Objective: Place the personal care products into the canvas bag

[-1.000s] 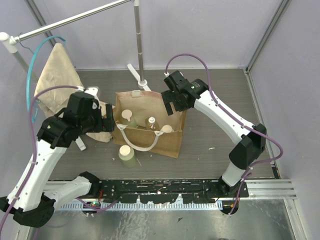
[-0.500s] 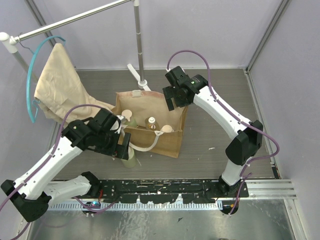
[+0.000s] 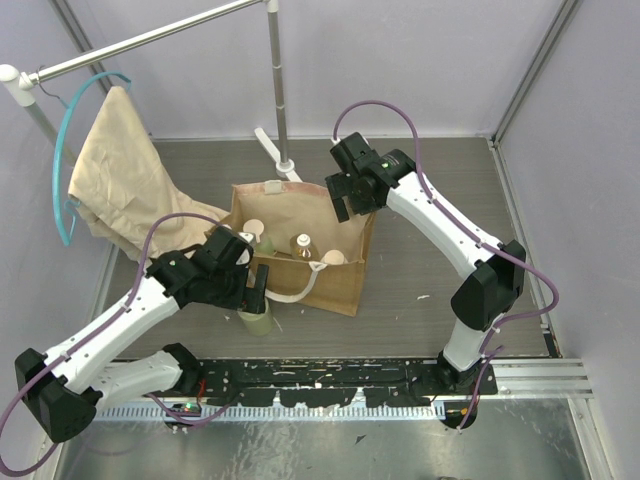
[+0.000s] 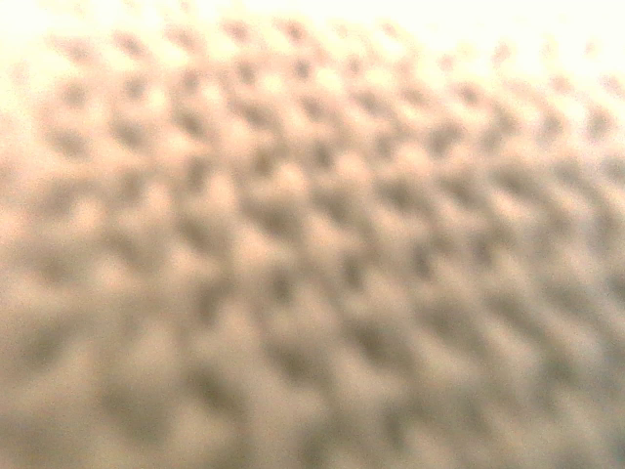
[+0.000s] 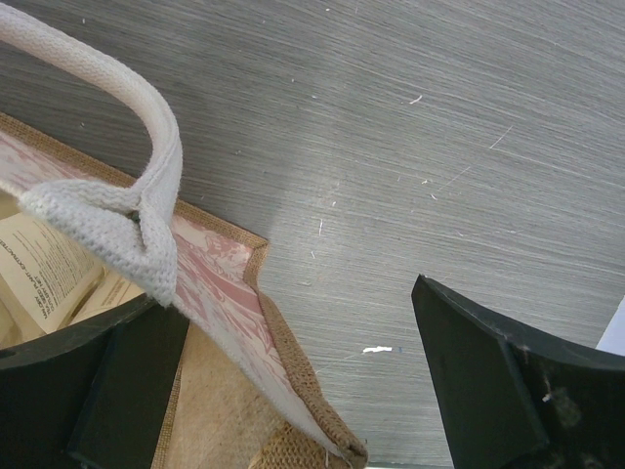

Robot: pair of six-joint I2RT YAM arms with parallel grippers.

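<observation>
Right jaws are spread wide over the far right corner of the canvas bag (image 3: 330, 285). On the right wrist camera the bag's patched rim and its cream webbing handle (image 5: 132, 166) sit between the two black fingers (image 5: 498, 391), and nothing is pinched. Bare grey desk (image 5: 410, 147) shows beyond that corner.

Left jaws hang low at the bag's near left corner, right above a pale green bottle (image 3: 257, 322) that stands upright on the desk just outside the bag. Those jaws are wide open; the left wrist camera shows only a blurred tan weave, pressed up close.

Three bottles stand inside the bag, between the two sets of jaws. The second pale green bottle (image 3: 255, 232) is nearest the left jaws, then the amber bottle (image 3: 302, 244), then the cream bottle (image 3: 327, 258).
</observation>
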